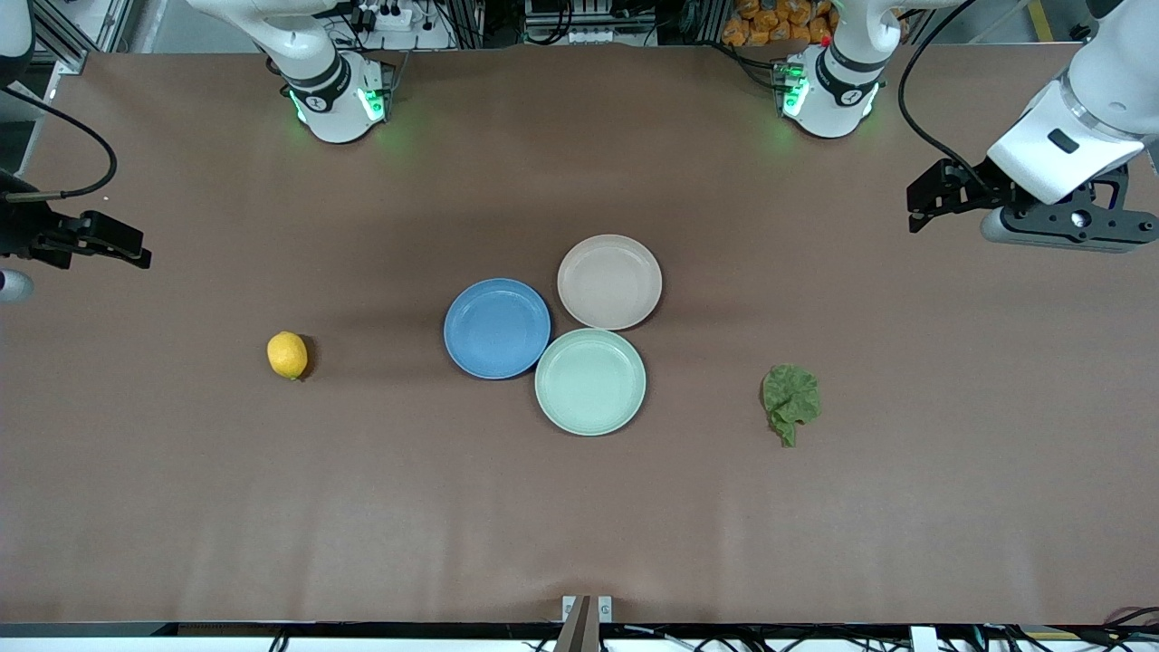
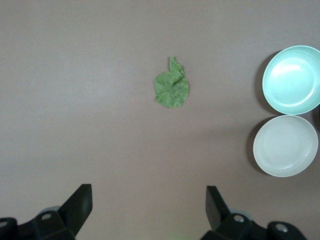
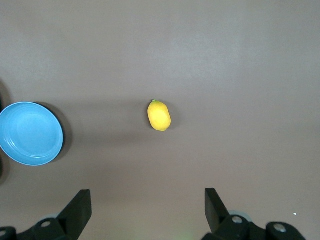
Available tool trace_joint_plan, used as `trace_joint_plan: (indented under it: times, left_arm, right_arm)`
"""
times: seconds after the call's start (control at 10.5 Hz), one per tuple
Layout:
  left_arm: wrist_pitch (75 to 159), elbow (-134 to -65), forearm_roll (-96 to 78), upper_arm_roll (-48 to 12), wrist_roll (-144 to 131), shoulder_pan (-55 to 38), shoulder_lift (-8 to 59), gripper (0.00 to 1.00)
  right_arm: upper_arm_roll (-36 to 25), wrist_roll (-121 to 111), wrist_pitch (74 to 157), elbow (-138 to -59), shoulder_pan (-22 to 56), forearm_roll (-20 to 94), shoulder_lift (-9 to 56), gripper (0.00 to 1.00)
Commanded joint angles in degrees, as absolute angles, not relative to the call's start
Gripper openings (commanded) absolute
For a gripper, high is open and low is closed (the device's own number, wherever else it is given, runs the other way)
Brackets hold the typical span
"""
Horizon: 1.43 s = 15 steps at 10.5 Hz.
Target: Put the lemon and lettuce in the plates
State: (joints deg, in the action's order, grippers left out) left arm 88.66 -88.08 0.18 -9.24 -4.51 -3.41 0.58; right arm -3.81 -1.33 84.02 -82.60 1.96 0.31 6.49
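lemon point(image 1: 287, 354): on the worktop point(image 1: 579, 507) toward the right arm's end, well apart from the plates, untouched.
lettuce point(image 1: 790, 401): flat on the worktop toward the left arm's end, stem end pointing at the front camera, near the mint plate point(image 1: 590, 381) but not touching it.
blue plate point(image 1: 497, 328): mid-worktop, bare inside.
beige plate point(image 1: 609, 282): farther from the front camera than the mint one, also bare.
plate cluster: all three rims look to be touching or just about; hard to say from above.
left hand point(image 1: 916, 210): up over bare worktop at the left arm's end, fingers spread wide, holding nothing; its wrist view looks down at the lettuce.
right hand point(image 1: 136, 251): over bare worktop at the right arm's end, partly cut off by the front view's edge; wrist view shows fingers point(image 3: 80, 209) wide apart, nothing between them, lemon below.
progress: nothing done yet, neither item picked up.
left to do: grab the lemon, drop it in a plate; same for the lettuce; likely blue for the lemon and mint for the lettuce, going by which sits closer.
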Motion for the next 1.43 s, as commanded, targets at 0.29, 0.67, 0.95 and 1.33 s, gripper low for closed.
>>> trace_joint_plan:
  times: [0.29,0.67,0.95,1.33]
  left_arm:
    - [88.77,-87.01,-0.18,-9.58,-3.25,-3.43,0.88,1.0]
    - [88.77,-87.1,0.09,-9.49,-3.78,-3.34,0.88,1.0]
    - [88.77,-87.19,0.26,-9.49,-4.04,-3.16,0.7,1.0]
    - [88.77,-87.19,0.18,-9.49,-4.04,-2.72,0.97,1.0]
  right_arm:
    - [-3.69,-0.62,83.58,-83.32,1.58,0.97,5.71,1.0]
    - [-3.69,-0.62,83.58,-83.32,1.58,0.97,5.71,1.0]
    - [-3.69,-1.14,83.58,-83.41,1.58,0.97,5.71,1.0]
    - [-3.69,-1.14,83.41,-83.41,1.49,1.05,5.71,1.0]
